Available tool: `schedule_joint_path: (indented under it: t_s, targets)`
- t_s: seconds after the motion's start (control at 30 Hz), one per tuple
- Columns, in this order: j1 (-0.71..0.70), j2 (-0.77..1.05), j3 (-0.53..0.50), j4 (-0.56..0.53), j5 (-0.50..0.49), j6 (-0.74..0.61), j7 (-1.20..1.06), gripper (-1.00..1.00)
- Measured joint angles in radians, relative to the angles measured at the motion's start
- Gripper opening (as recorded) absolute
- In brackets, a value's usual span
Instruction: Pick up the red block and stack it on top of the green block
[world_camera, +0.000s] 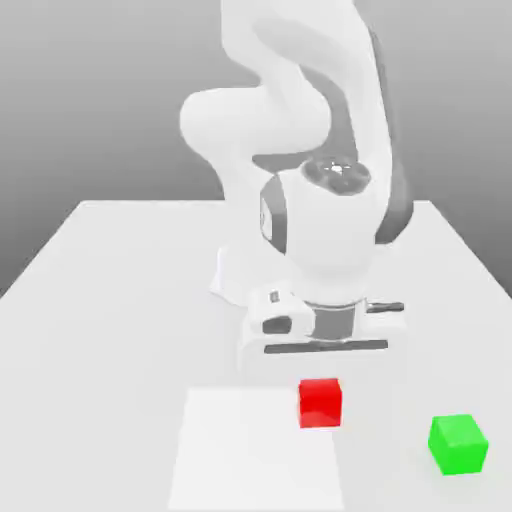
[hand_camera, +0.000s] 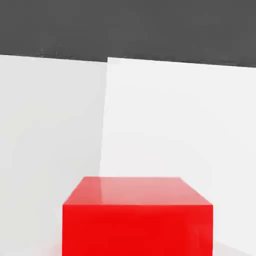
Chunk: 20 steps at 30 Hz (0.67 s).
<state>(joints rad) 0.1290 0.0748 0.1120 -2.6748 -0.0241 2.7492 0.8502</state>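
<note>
The red block (world_camera: 320, 403) is held a little above the white table, near the front and a little towards the exterior view's right. My gripper (world_camera: 322, 374) is lowered straight over it, the hand just above the block's top, and it is shut on the block. In the hand view the red block (hand_camera: 137, 220) looms very close, its top face and one side showing. The green block (world_camera: 459, 444) sits on the table apart from the red one, further to the exterior view's right and slightly nearer the front edge.
The arm's white base (world_camera: 240, 270) stands on the table behind the blocks. A lighter white rectangular patch (world_camera: 255, 450) lies flat on the table (world_camera: 110, 300), reaching under the red block.
</note>
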Motion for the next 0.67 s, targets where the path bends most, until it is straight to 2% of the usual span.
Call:
schedule_joint_path:
  t_s: [0.37,0.53,0.57,0.67]
  targets:
    - [0.116,0.060,0.158,0.209,-0.044,-0.156,-0.468,-1.00]
    - [0.158,0.208,0.130,0.239,-0.135,-0.044,-0.456,-1.00]
    - [0.165,0.229,0.121,0.241,-0.148,-0.025,-0.447,1.00]
    - [0.165,0.229,0.121,0.241,-0.148,-0.025,-0.447,1.00]
